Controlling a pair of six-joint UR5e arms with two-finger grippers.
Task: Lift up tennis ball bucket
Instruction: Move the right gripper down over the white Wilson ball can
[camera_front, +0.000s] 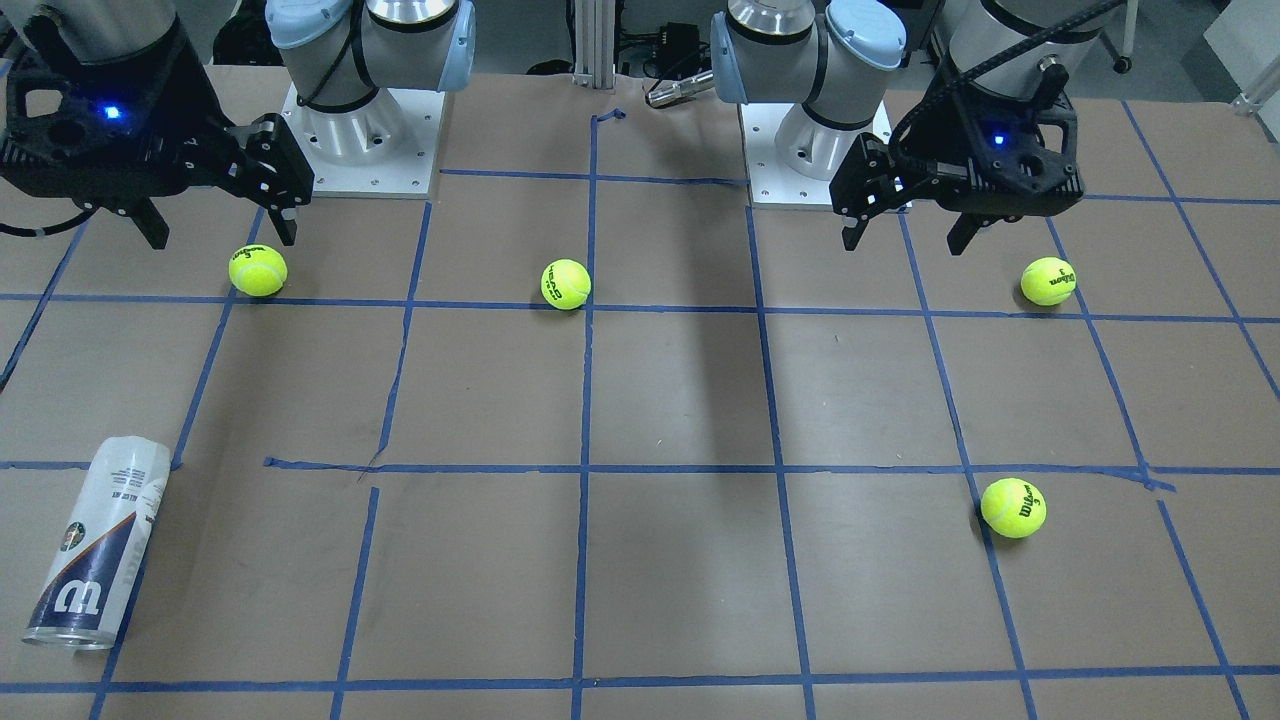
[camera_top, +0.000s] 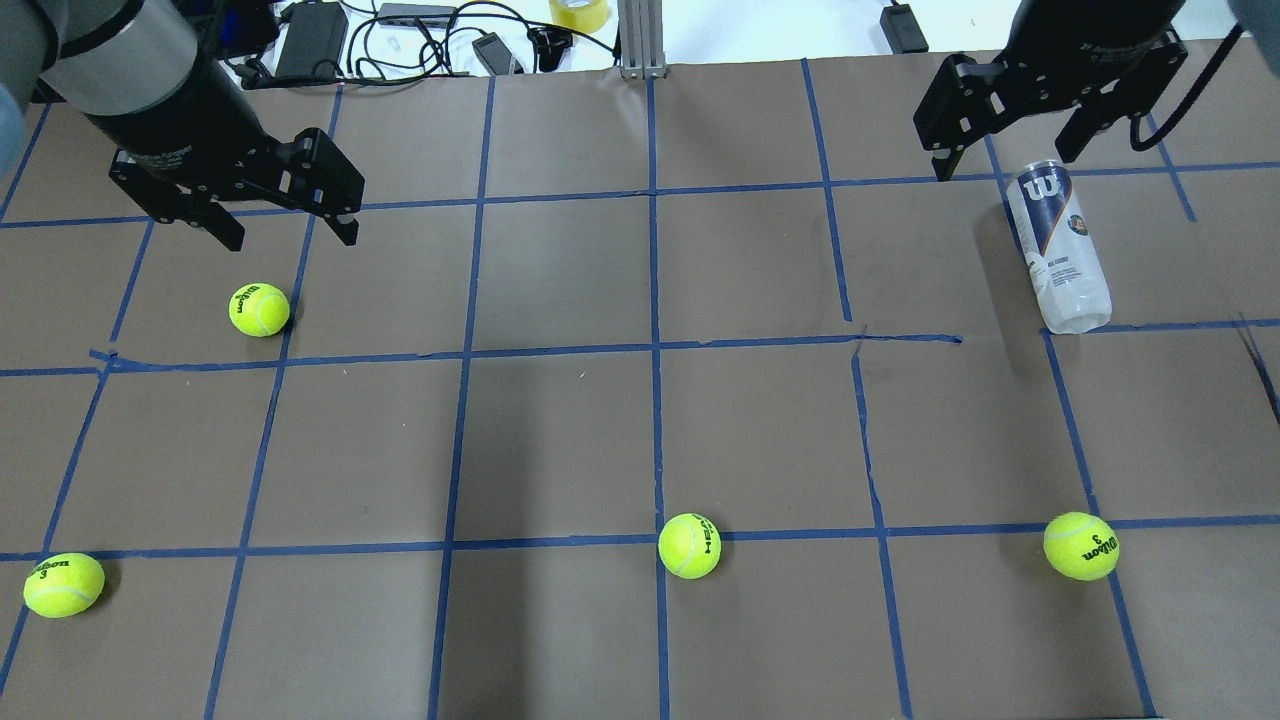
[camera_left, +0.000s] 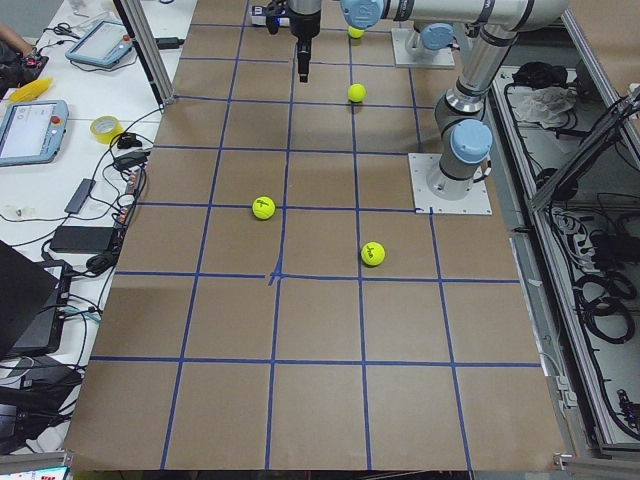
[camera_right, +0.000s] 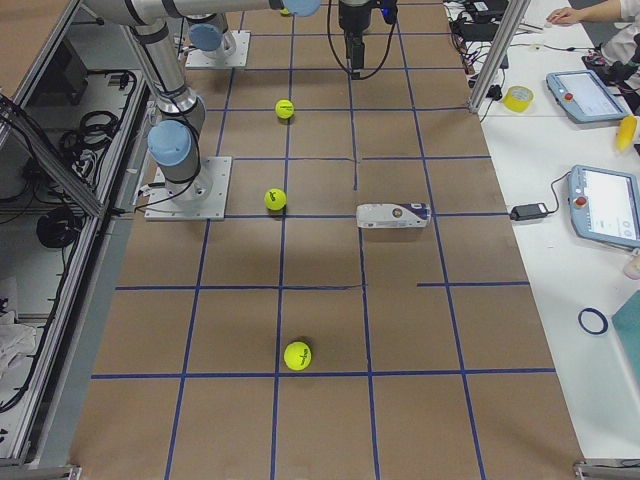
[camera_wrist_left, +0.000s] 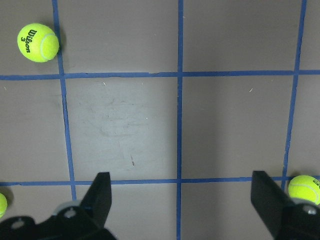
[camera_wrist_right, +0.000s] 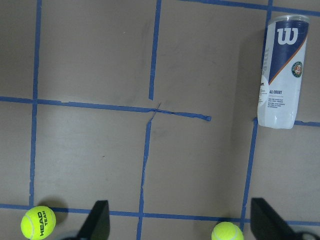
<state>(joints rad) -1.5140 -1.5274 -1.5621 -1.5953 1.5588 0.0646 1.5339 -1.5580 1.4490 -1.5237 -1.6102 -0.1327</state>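
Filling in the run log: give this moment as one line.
phase: pre-grasp | tennis ball bucket: lying on its side, untouched | right gripper: open, empty, apart from bucket | left gripper: open, empty

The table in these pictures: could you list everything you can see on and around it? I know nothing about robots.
tennis ball bucket: one, clear tube with white and navy label, lying on its side on the robot's right.
tennis balls: four, yellow-green, loose on the table; a second on the robot's left, one mid-table, one on the right.
table: one, brown cover with a blue tape grid.
tape roll: one, yellow, on the white side bench.
screen tablets: two, grey-blue, same bench.
left gripper: one, black, fingers open, above the table, holding nothing.
right gripper: one, black, fingers open, above the table, holding nothing.
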